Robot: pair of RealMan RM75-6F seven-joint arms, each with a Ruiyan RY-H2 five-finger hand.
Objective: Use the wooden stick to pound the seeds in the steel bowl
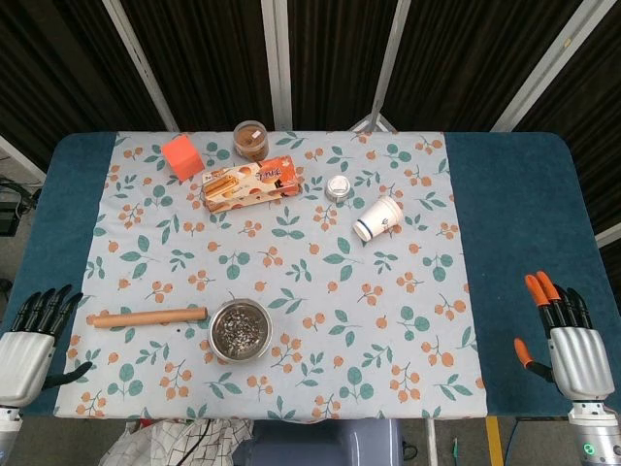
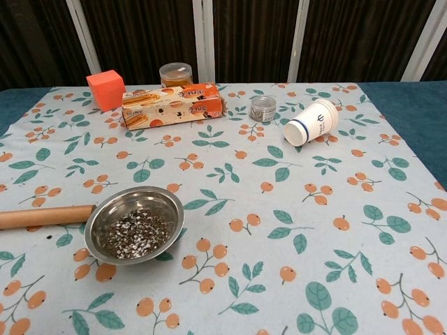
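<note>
**At the near edge, both hands empty**

Near the front edge of the table (image 1: 514, 184), my left hand (image 1: 27, 340) hovers over the blue border outside the floral cloth (image 1: 388, 330), fingers extended and slightly apart, holding nothing. My right hand (image 1: 568, 340) hovers over the opposite blue border, fingers likewise spread and empty. Neither hand shows in the chest view.

Between them the near half of the cloth lies mostly bare, with wide room to the right of the steel bowl (image 1: 240, 330). The bowl stands left of centre, close to the front edge, with the seeds (image 2: 136, 234) heaped in its bottom.

The wooden stick (image 1: 149, 316) lies flat just left of the bowl, its long axis running left to right, roughly parallel to the front edge. Its right end points at the bowl's rim and sits just beside it; I cannot tell if they touch. Its left end points toward my left hand, with a gap between.

Along the far side stand an orange cube (image 1: 181, 156), a brown jar (image 1: 250, 140), a biscuit box (image 1: 249, 184), a small tin (image 1: 337, 187) and a tipped paper cup (image 1: 377, 217), all well apart from the bowl.
</note>
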